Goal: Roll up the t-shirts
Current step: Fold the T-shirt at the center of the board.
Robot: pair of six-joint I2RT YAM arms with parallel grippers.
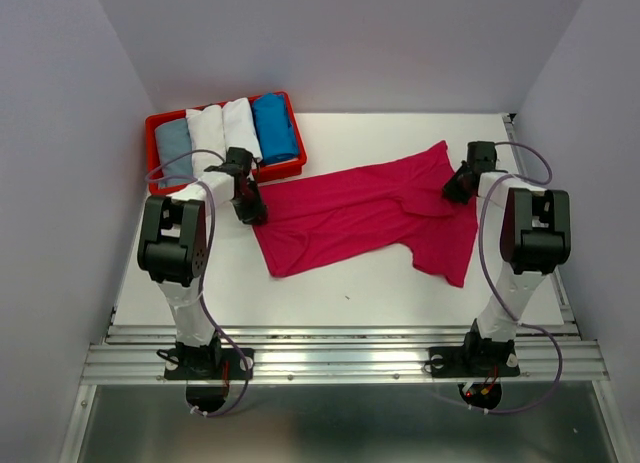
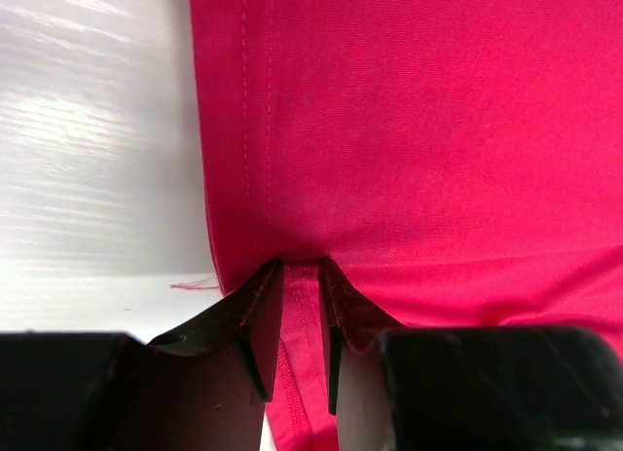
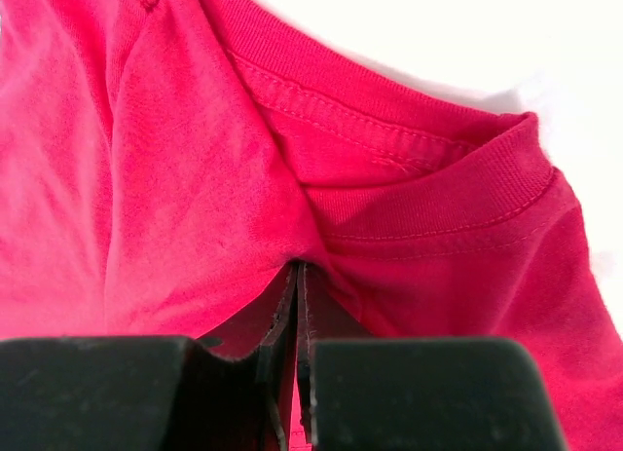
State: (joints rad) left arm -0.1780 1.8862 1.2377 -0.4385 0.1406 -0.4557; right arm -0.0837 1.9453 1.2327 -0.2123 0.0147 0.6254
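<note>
A bright magenta-pink t-shirt [image 1: 360, 218] lies spread across the middle of the white table, hem end to the left and collar end to the right. Near the middle of the shirt's left hem edge, my left gripper [image 1: 250, 211] pinches a fold of the stitched hem [image 2: 304, 315] between its fingers [image 2: 255, 305]. My right gripper [image 1: 458, 188] sits at the shirt's right end, jaws pressed together on cloth just below the ribbed collar [image 3: 428, 212]. In the tray lie four rolled t-shirts: a grey-blue one [image 1: 172, 141], two white ones [image 1: 207, 131] [image 1: 240, 125] and a bright blue one [image 1: 273, 125].
A red plastic tray [image 1: 240, 172] stands at the back left of the table, just behind the left gripper. Pale walls close in the left, back and right sides. A metal rail [image 1: 340, 358] runs along the near edge by the arm bases.
</note>
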